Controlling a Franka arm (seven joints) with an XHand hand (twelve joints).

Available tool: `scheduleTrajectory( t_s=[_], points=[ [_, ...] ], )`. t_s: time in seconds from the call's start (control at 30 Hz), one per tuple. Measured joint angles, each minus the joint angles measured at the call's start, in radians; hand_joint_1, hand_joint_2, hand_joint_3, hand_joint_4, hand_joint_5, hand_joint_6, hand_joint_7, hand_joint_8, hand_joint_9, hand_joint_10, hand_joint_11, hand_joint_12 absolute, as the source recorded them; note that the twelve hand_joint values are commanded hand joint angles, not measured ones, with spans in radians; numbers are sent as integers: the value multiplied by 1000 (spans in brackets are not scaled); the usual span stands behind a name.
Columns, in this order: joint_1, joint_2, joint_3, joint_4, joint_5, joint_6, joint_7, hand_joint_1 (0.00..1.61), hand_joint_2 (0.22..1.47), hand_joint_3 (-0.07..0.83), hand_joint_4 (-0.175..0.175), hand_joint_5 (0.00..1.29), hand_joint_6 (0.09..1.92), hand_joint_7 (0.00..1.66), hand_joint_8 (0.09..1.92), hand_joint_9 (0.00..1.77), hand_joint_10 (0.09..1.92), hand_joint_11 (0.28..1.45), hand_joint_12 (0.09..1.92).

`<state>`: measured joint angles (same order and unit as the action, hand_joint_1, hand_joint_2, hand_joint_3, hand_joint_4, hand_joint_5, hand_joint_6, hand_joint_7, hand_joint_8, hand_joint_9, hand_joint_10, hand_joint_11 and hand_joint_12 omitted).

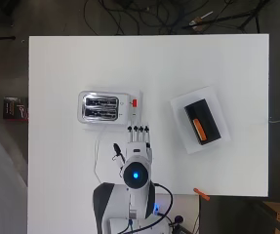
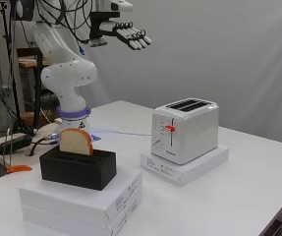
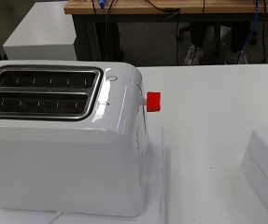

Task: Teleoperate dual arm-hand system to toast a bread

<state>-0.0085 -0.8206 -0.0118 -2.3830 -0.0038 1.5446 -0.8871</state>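
Note:
A white two-slot toaster (image 1: 103, 107) (image 2: 185, 129) (image 3: 63, 140) with a red lever (image 1: 134, 103) (image 2: 170, 128) (image 3: 153, 101) stands on a flat white box (image 2: 184, 165); both slots look empty. A slice of bread (image 1: 197, 127) (image 2: 75, 142) stands upright in a black holder (image 1: 203, 121) (image 2: 78, 168) on stacked white boxes (image 2: 81, 201). My hand (image 1: 137, 142) (image 2: 128, 34) hovers high above the table, fingers straight and spread, holding nothing, just on the arm's side of the toaster's lever end and left of the bread holder in the overhead view.
The toaster's white cable (image 1: 96, 156) runs over the table toward the arm's base. An orange object (image 1: 202, 194) (image 2: 18, 168) lies at the table's near edge by the base. Black cables lie on the floor beyond the far edge.

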Motion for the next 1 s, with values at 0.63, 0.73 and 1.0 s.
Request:
scheduleTrajectory(
  t_s=[0.63,0.73,1.0],
  points=[
    [-57,105,-90,110,-39,-47,202,68,1100,-7,3,311,87,433,87,547,87,472,87],
    [-73,220,-99,183,-96,-76,353,49,1062,-6,4,336,87,506,87,636,87,510,87],
    [-118,561,-340,370,-62,-128,376,36,1005,-13,-28,357,87,547,87,693,87,513,87]
  ],
)
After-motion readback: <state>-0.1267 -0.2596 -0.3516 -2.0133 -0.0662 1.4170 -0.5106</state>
